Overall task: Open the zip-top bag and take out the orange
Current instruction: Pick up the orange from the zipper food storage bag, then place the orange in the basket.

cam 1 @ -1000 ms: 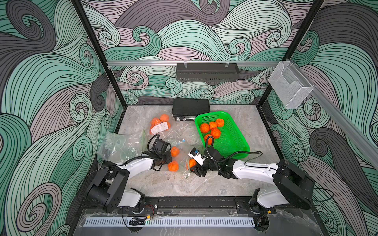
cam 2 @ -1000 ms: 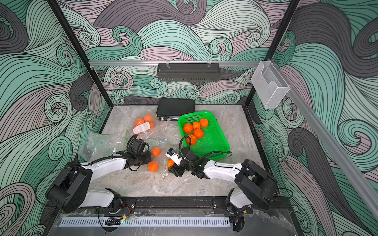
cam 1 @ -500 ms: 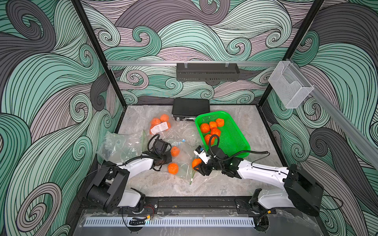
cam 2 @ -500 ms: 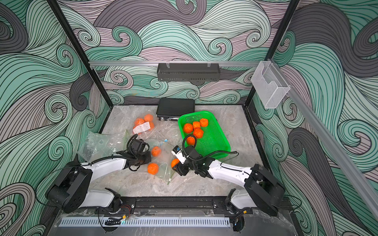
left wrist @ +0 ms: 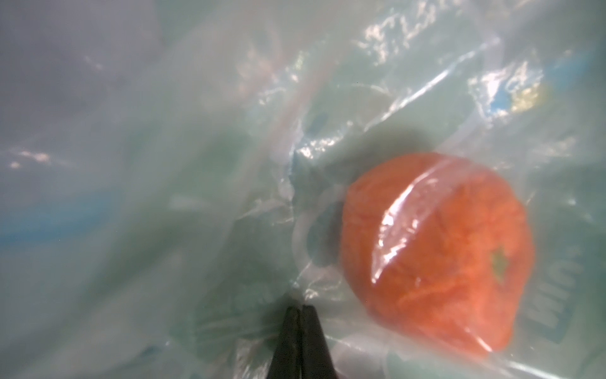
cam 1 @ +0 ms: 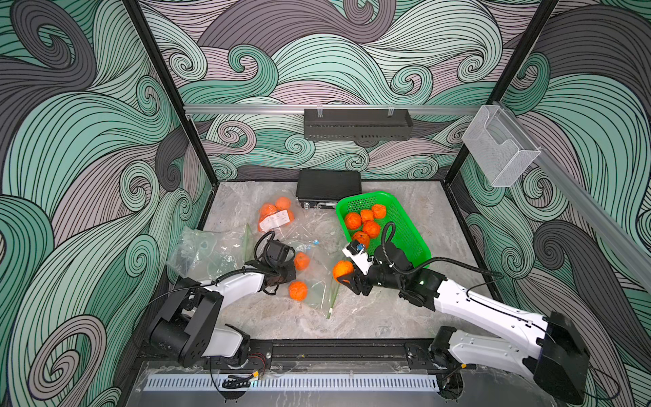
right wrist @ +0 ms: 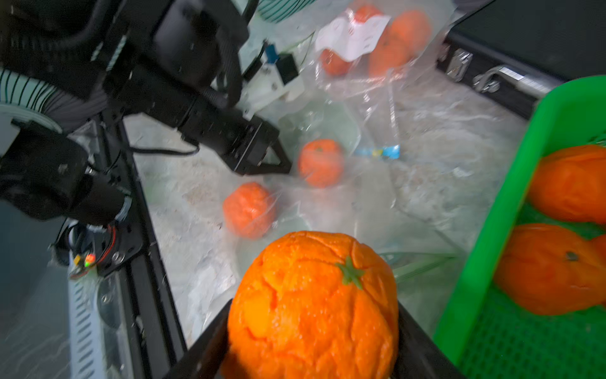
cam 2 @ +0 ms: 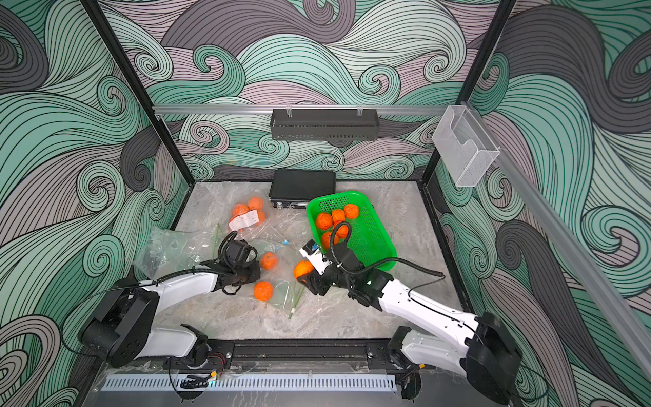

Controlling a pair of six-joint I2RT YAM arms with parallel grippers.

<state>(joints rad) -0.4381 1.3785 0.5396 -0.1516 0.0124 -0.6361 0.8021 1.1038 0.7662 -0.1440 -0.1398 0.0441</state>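
Orange peel fills the gap between the jaws of the right gripper (cam 1: 348, 279). They stand wide and clamp the orange (cam 1: 342, 269) on both flanks, with its green stem facing the wrist camera. The fruit is out of the zip-top bag (cam 1: 317, 282) and seems raised off the table (cam 1: 370, 317), just past the bag's green zip edge.

From that claw, the green basket (cam 1: 405, 230) lies toward the back wall and to the robot's right, with its near corner just beside the right wrist. Its long axis runs roughly from the near side toward the back wall, and several oranges already sit at its far end. In my judgement the next move is a short swing that way, and the right arm is much the nearer one.

On the other side of the bag, the left gripper (left wrist: 300, 310) is fully closed, its tips pinching a fold of the clear film. Two bagged oranges (cam 1: 302, 260) lie near it under the plastic, one just beside its tips. A second bag of oranges (cam 1: 274, 215) rests well apart, toward the back.
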